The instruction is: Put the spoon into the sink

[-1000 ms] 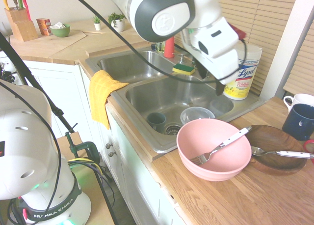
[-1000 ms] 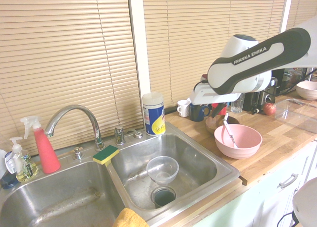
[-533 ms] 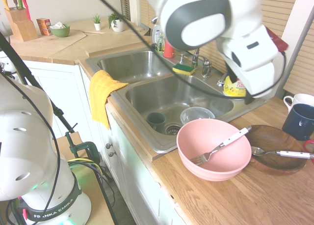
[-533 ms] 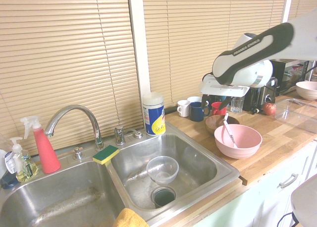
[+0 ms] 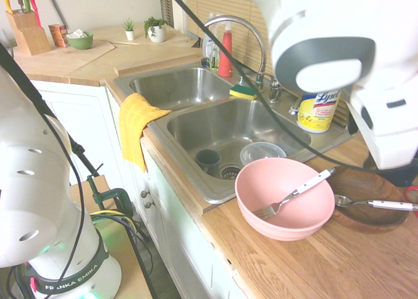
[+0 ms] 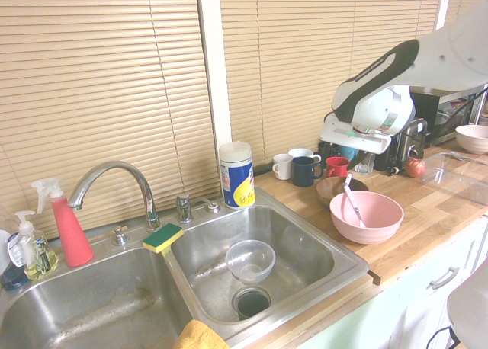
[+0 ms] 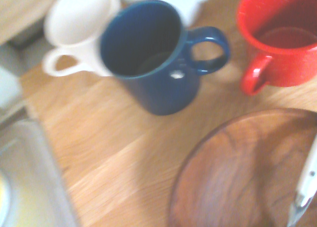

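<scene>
Step in hand, judged: the approach to pick-up. The slim spoon with a shiny metal bowl and long white handle [image 5: 375, 204] lies across the dark round wooden plate [image 5: 366, 181] on the butcher-block counter [image 5: 307, 266], to the side of the sink and apart from it. It is untouched; nothing is carried.

The white arm's wrist hangs above the plate area. The gripper itself is not clearly separable in either exterior view, being hidden behind the wrist housing; going by the wide-open reading, the fingers stand released and empty.

Next move, judged: descend over the white handle, line the jaws across it, and close. The handle is thin and lies low on the plate, so the fingers must come down nearly to the wood. The white-handled fork [image 5: 294, 194] in the round pink bowl [image 5: 285, 204] is close by and must not be taken for the target.

View differences:
- The first exterior view shows the spoon's full length; the large double-basin stainless steel sink [image 5: 196, 83] holds a clear bowl and a dark cup near the drain.
- The second exterior view shows the wrist above the plate but not the spoon.
- The wrist view shows the navy blue mug [image 7: 156, 58], red mug [image 7: 280, 36] and white mug [image 7: 77, 31] beside the plate, with a white-and-metal sliver at the edge, probably the spoon.
</scene>
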`<move>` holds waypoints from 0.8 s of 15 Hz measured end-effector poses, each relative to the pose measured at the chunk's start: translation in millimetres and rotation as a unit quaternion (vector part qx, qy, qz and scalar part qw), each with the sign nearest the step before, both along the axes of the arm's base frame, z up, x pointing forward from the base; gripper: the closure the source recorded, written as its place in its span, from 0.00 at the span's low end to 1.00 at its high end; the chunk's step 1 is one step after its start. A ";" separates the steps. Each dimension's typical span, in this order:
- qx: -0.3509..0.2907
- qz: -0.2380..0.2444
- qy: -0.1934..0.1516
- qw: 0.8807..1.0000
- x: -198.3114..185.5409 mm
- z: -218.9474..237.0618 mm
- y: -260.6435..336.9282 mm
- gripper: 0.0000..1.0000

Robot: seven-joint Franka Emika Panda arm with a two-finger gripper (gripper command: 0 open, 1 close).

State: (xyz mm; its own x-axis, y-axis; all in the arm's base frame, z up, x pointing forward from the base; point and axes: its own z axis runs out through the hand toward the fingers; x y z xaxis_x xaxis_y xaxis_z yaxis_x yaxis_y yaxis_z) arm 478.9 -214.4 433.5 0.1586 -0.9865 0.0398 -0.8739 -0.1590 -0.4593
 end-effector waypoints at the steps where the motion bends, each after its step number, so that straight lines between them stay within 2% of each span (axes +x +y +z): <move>1: 0.001 -0.006 0.004 1.000 4.7 -5.8 -6.4 0.00; 7: 0.005 -0.028 0.030 0.999 27.2 -32.8 -32.6 0.00; 12: 0.014 -0.041 0.072 0.996 44.1 -59.8 -48.2 0.00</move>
